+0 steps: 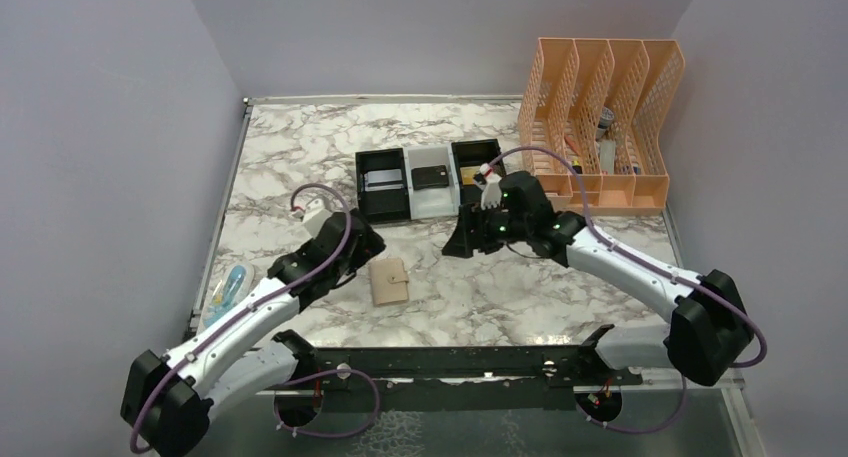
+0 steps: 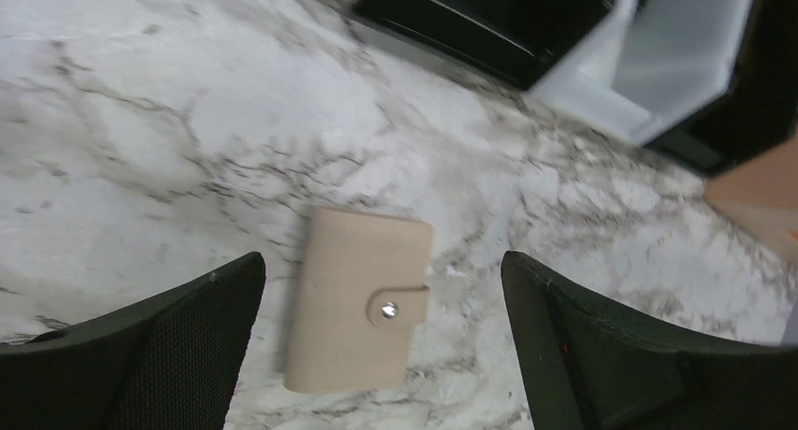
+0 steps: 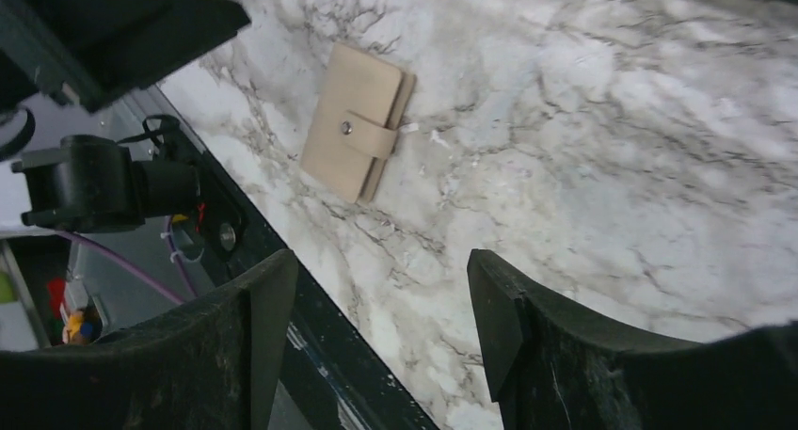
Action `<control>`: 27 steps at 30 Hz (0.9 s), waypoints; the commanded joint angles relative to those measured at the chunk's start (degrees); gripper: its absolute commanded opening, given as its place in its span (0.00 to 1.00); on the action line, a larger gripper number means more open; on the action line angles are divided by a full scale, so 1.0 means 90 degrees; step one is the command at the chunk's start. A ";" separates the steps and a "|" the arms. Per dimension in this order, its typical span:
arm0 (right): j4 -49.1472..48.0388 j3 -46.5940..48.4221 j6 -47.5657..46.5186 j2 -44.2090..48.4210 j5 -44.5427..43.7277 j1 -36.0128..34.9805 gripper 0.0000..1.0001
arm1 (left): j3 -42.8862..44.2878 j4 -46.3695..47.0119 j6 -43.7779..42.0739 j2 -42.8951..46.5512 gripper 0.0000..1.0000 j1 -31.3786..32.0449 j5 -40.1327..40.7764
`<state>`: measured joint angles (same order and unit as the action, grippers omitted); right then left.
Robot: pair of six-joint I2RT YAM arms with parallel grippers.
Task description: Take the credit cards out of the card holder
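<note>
At the far left edge of your white-and-grey marbled table (image 1: 300, 147) lies a small clear bluish plastic packet (image 1: 230, 287); you cannot tell what is in it.

Next comes your left gripper (image 1: 365, 249), low over the marble. From its wrist camera the two black fingers (image 2: 151, 350) are spread wide and clamp nothing. Between them in that view lies the small flat tan card holder (image 2: 362, 303), folded shut with its tab snapped by a silver stud. The fingers do not touch it.

From above, the card holder (image 1: 389, 282) lies flat on the table near the front, just right of your left gripper and well short of the bins.

Behind it stand three small bins, side by side and touching. The left black bin (image 1: 365, 202) holds the silvery blue-grey card (image 1: 381, 181). The middle white bin (image 1: 431, 205) holds the dark grey card (image 1: 431, 177). The right black bin (image 1: 460, 152) shows a sliver of gold (image 1: 468, 174), most likely the gold card, but your right wrist hides most of it.

Your right gripper (image 3: 376, 270) hangs in front of that right bin with its fingers (image 3: 527, 336) apart and only bare marble between them. The card holder (image 3: 356, 119) sits well off from it.

At the far right rear stands the tall peach mesh file organizer (image 1: 600, 87).
</note>
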<state>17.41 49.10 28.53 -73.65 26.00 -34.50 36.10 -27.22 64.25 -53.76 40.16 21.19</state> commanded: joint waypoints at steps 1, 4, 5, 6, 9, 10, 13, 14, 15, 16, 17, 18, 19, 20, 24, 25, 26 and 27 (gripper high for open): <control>-0.0363 0.0108 0.0506 -0.0376 -0.1407 -0.1047 0.66 | -0.0762 -0.0192 -0.0113 0.0587 0.99 -0.1260 -0.0697; -0.0255 0.0511 0.0527 -0.0898 -0.1948 -0.1794 0.63 | -0.1288 0.0140 -0.0084 0.0931 0.99 -0.1916 -0.1299; -0.0241 0.0631 0.0514 -0.1114 -0.2068 -0.2008 0.63 | -0.1421 0.0252 -0.0062 0.0977 0.99 -0.2092 -0.1510; -0.0198 0.0751 0.0529 -0.1337 -0.2195 -0.2171 0.62 | -0.1550 0.0382 -0.0052 0.0988 0.98 -0.2208 -0.1711; -0.0100 0.1182 0.0500 -0.2032 -0.2495 -0.2508 0.59 | -0.1824 0.0791 0.0005 0.0845 0.89 -0.2370 -0.2237; -0.0052 0.1340 0.0502 -0.2287 -0.2493 -0.2560 0.58 | -0.1876 0.0900 0.0025 0.0760 0.87 -0.2372 -0.2364; 0.0074 0.1842 0.0372 -0.2921 -0.2482 -0.2671 0.58 | -0.1969 0.1231 0.0028 0.0537 0.82 -0.2383 -0.2729; 0.0103 0.1982 0.0328 -0.3063 -0.2533 -0.2722 0.57 | -0.1993 0.1286 0.0035 0.0494 0.81 -0.2382 -0.2765; 0.0115 0.2105 0.0265 -0.3187 -0.2562 -0.2764 0.57 | -0.2014 0.1340 0.0052 0.0468 0.80 -0.2382 -0.2787; 0.0116 0.2203 0.0215 -0.3294 -0.2611 -0.2797 0.57 | -0.2036 0.1369 0.0065 0.0465 0.79 -0.2384 -0.2798; 0.0129 0.2284 0.0173 -0.3413 -0.2660 -0.2823 0.57 | -0.2046 0.1381 0.0070 0.0479 0.78 -0.2391 -0.2775; 0.0168 0.2400 0.0136 -0.3534 -0.2698 -0.2821 0.57 | -0.2061 0.1370 0.0094 0.0497 0.77 -0.2387 -0.2749; 0.0251 0.2516 0.0088 -0.3658 -0.2759 -0.2826 0.57 | -0.2080 0.1368 0.0126 0.0524 0.77 -0.2392 -0.2714; 0.0342 0.2656 0.0042 -0.3802 -0.2846 -0.2829 0.56 | -0.2095 0.1352 0.0148 0.0559 0.77 -0.2392 -0.2670; 0.0791 0.3046 -0.0072 -0.4325 -0.3372 -0.2837 0.56 | -0.2102 0.1281 0.0189 0.0713 0.75 -0.2392 -0.2517; 0.0828 0.3053 -0.0115 -0.4408 -0.3451 -0.2838 0.56 | -0.2097 0.1264 0.0183 0.0753 0.74 -0.2392 -0.2482; 0.0857 0.3016 -0.0152 -0.4459 -0.3525 -0.2837 0.56 | -0.2097 0.1243 0.0185 0.0778 0.74 -0.2392 -0.2450; 0.0902 0.2975 -0.0154 -0.4487 -0.3634 -0.2834 0.56 | -0.2097 0.1231 0.0181 0.0807 0.73 -0.2393 -0.2435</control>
<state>21.28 75.44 28.95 -111.63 -0.38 -59.64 17.58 -16.14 65.14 -48.18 19.07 -1.10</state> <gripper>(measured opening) 0.568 0.745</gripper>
